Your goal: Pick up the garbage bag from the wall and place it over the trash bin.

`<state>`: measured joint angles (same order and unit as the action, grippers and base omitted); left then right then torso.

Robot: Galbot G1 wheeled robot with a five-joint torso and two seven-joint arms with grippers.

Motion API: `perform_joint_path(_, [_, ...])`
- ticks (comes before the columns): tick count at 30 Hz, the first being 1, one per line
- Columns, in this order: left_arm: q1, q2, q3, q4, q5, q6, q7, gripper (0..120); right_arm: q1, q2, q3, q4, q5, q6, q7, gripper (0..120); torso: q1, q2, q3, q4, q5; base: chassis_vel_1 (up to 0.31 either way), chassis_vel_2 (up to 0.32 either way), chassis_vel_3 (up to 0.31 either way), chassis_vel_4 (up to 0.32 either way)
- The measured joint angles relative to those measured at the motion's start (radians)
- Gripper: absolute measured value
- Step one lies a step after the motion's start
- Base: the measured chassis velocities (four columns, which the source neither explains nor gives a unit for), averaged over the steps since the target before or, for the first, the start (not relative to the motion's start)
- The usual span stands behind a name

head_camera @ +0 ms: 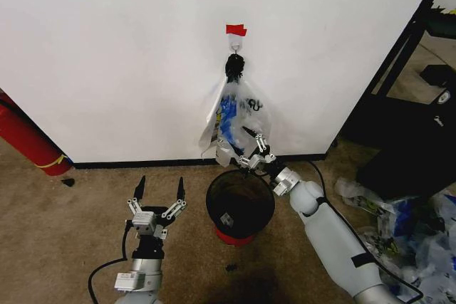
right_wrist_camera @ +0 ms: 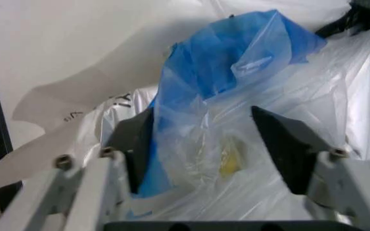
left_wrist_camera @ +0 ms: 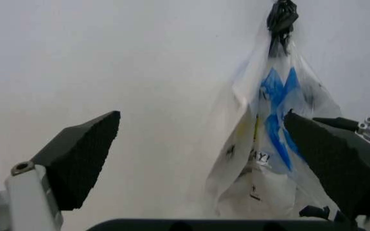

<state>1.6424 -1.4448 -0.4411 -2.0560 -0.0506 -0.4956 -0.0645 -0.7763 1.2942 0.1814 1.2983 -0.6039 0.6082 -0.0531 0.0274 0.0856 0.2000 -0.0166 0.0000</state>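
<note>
The garbage bag (head_camera: 239,108), see-through with blue patches, hangs by its black knotted top from a small hook (head_camera: 234,45) on the white wall (head_camera: 107,55), under a red tape strip (head_camera: 236,30). My right gripper (head_camera: 254,140) is up at the bag's lower part. In the right wrist view it (right_wrist_camera: 202,111) is open, with blue and clear plastic (right_wrist_camera: 223,72) lying between its fingers. The black mesh trash bin (head_camera: 214,191) with a red base stands on the carpet just below the bag. My left gripper (head_camera: 161,181) hovers open left of the bin, pointing at the wall, nothing in it (left_wrist_camera: 201,115).
A red cylinder (head_camera: 25,140) leans at the left by the black baseboard (head_camera: 142,164). A pile of clear and blue plastic bags (head_camera: 402,229) lies on the carpet at the right. A black frame and dark furniture (head_camera: 406,62) stand beyond the wall's right end.
</note>
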Motion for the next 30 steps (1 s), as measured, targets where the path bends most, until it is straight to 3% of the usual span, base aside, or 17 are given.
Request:
perform_joint_path(9, [0.006,0.002,0.001,-0.006,-0.001,-0.001,-0.001,100,-0.017,-0.01,0.015,0.018,0.04,-0.014,0.02,20,0.0,0.0,0.0,0.0,0.0,0.0,0.0,0.0,0.0])
perform_joint_path(11, [0.007,0.002,0.002,-0.008,-0.001,-0.001,-0.001,100,-0.023,-0.012,0.015,0.022,0.054,-0.019,0.027,18,0.0,0.0,0.0,0.0001,0.0,0.0,0.0,0.0,0.0])
perform_joint_path(15, [0.008,0.003,0.001,-0.013,-0.001,-0.001,-0.002,100,-0.068,-0.029,0.015,0.055,0.191,-0.054,0.057,0,0.0,0.0,0.0,0.0001,0.0,0.0,0.0,0.0,0.0])
perform_joint_path(17, [0.008,0.003,-0.001,-0.014,-0.001,-0.001,-0.003,100,-0.104,-0.042,0.015,0.081,0.338,-0.067,0.057,0,0.0,0.0,0.0,0.0001,0.0002,0.0,0.0,0.0,0.0])
perform_joint_path(19, [0.008,0.003,-0.001,-0.014,-0.001,-0.001,-0.004,100,-0.113,-0.046,0.015,0.088,0.376,-0.068,0.053,0,0.0,0.0,0.0,0.0,0.0001,0.0,0.0,0.0,0.0])
perform_joint_path(24, [-0.022,0.014,0.0,-0.007,-0.003,0.005,-0.004,100,-0.236,-0.066,0.017,0.27,1.02,-0.11,-0.064,0,0.0,0.0,0.0,0.0,-0.0002,0.0,0.0,0.0,0.0])
perform_joint_path(25, [-0.022,0.014,0.0,-0.007,-0.003,0.005,-0.004,100,-0.236,-0.066,0.017,0.27,1.02,-0.11,-0.064,0,0.0,0.0,0.0,0.0,-0.0002,0.0,0.0,0.0,0.0])
perform_joint_path(30, [-0.096,0.051,0.008,0.043,-0.003,0.0,0.024,100,-0.31,-0.045,0.038,0.422,1.415,-0.199,-0.121,0,0.0,0.0,0.0,0.0001,-0.0002,0.0,0.0,0.0,0.0])
